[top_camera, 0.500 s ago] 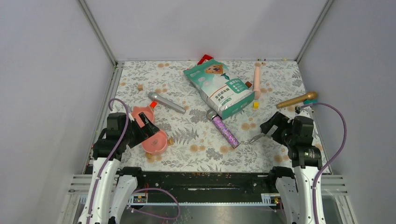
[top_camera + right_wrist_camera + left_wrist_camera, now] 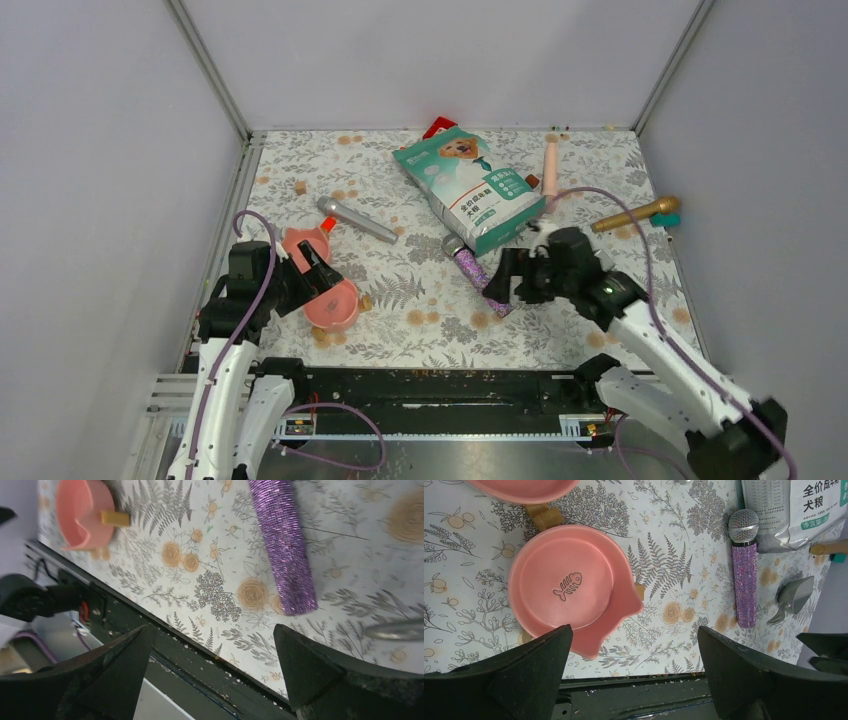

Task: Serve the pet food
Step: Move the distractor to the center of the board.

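The pet food pouch [image 2: 468,185], teal-green and white with a dog's face, lies flat at the back middle of the table; its lower end shows in the left wrist view [image 2: 789,510]. No kibble shows. A pink bowl with a fish-bone mark [image 2: 564,580] lies under my left gripper [image 2: 325,277], which is open and empty above it [image 2: 634,630]. My right gripper [image 2: 505,280] is open and empty, well above the near end of the purple glitter microphone [image 2: 282,545], in front of the pouch. In its own view the gripper [image 2: 212,630] is over the table's front edge.
A second pink bowl [image 2: 524,487] lies close to the first, with a wooden block [image 2: 544,517] between them. A grey scoop [image 2: 794,597] lies right of the purple microphone [image 2: 470,265]. A silver microphone [image 2: 357,220], a gold microphone [image 2: 635,213] and a pink stick [image 2: 550,170] lie around the pouch.
My right arm has swung left from the right edge toward the table's middle, over the purple microphone and covering the scoop in the top view. The left arm has not moved.
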Controlling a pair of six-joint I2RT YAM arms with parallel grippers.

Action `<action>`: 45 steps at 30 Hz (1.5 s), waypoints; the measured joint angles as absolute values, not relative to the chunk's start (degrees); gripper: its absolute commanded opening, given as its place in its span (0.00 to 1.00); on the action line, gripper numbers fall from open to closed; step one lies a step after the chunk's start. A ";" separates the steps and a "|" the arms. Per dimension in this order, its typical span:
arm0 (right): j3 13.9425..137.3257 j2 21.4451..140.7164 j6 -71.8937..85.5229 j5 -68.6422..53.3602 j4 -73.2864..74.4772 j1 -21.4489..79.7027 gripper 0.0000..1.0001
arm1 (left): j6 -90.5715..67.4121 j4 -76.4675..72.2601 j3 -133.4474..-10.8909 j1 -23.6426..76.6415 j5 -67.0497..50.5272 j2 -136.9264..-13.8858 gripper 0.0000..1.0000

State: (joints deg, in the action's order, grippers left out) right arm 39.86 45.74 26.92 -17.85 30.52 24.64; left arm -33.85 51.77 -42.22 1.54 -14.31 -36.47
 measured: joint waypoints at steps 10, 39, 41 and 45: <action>61.06 89.89 28.12 -1.80 20.75 46.39 0.99 | -33.85 51.75 -41.87 1.52 -14.50 -36.47 0.98; 62.52 105.82 34.20 25.76 9.63 50.68 0.98 | -33.43 51.40 -41.85 1.50 -15.29 -36.47 0.99; 59.61 103.79 34.81 28.32 10.22 50.54 0.98 | -33.43 51.40 -41.85 1.52 -15.31 -36.47 0.99; 55.09 100.40 35.94 31.90 11.60 49.76 0.98 | -33.43 51.40 -41.85 1.50 -15.31 -36.47 0.99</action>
State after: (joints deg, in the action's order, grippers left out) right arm 55.09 100.40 35.94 31.90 11.60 49.76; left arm -33.43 51.40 -41.85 1.50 -15.31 -36.47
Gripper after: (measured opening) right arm 0.988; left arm 0.985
